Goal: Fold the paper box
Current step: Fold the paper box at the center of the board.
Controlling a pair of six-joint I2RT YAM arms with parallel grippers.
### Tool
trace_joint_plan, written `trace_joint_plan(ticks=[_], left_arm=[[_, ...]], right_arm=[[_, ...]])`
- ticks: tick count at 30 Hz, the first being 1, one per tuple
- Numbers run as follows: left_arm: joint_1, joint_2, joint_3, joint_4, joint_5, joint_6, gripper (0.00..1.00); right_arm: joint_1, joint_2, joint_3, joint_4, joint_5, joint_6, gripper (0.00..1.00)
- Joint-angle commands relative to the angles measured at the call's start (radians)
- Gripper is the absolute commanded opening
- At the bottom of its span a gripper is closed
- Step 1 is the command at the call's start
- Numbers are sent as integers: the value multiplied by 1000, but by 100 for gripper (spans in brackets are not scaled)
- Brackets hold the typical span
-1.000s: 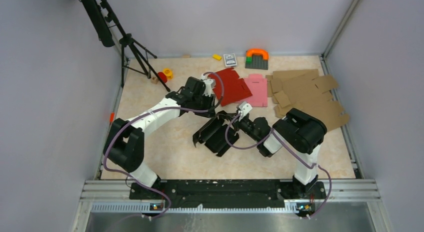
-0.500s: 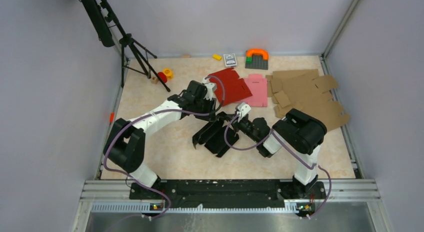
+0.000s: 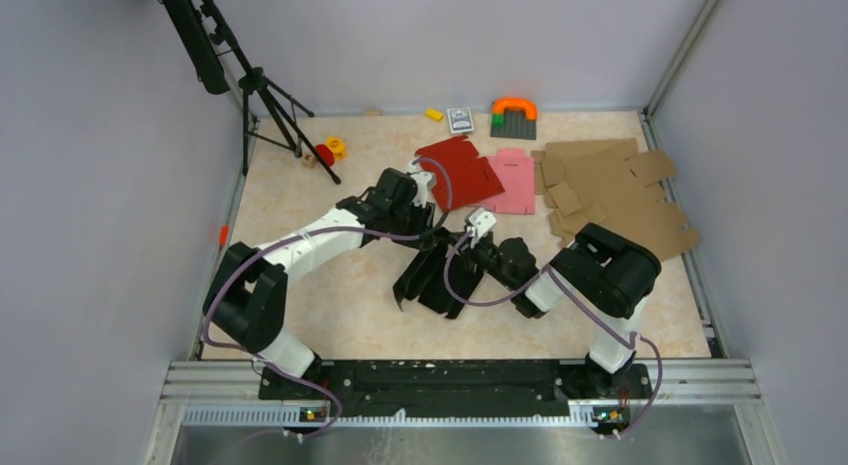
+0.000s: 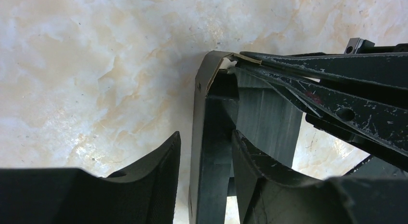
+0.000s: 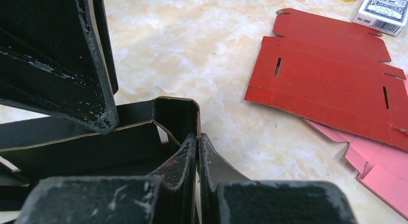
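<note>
The left arm has swung closer and the paper box (image 3: 432,281) now stands narrower, mid-table (image 3: 330,295). The left fingers (image 4: 144,180) are released, set apart astride one upright box wall. Just right of them, the right fingers (image 5: 179,164) are clenched on the box's neighbouring wall.

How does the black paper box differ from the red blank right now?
The paper box is black and partly folded, with walls standing; the red blank lies fully flat. The paper box is pinched by the right tool, with the left tool straddling one wall; the red blank is untouched, farther back on the table. Both are die-cut cardboard with flaps.
</note>
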Motion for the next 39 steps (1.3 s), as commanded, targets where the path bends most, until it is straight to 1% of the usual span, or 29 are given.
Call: trace_joint_plan(ticks=[1, 3, 9, 12, 16, 21, 26, 32, 35, 39], left_arm=[[-11, -34, -25, 16, -27, -13, 44], [-18, -38, -30, 16, -41, -24, 43], [-53, -55, -55, 40, -85, -65, 40], [-70, -59, -63, 48, -113, -79, 39], [-81, -66, -74, 60, -131, -99, 39], [-82, -72, -94, 71, -146, -129, 39], [-79, -112, -145, 123, -148, -179, 40], [-69, -127, -180, 126, -152, -211, 40], [-60, -149, -230, 161, -138, -235, 44], [-55, -182, -265, 192, -141, -249, 52]], right_arm=[[32, -65, 21, 10, 4, 25, 0], [45, -83, 26, -21, 20, 62, 0], [100, -117, 44, -109, 72, 84, 0], [119, -106, 32, -94, 95, 96, 0], [123, -112, 3, -69, 109, 155, 0], [127, -132, -8, -85, 75, 216, 0], [128, -104, -7, -74, 46, 242, 0], [145, -73, 5, -65, 28, 273, 0], [152, -63, 12, -70, 21, 289, 0], [163, -60, 22, -103, 31, 305, 0]])
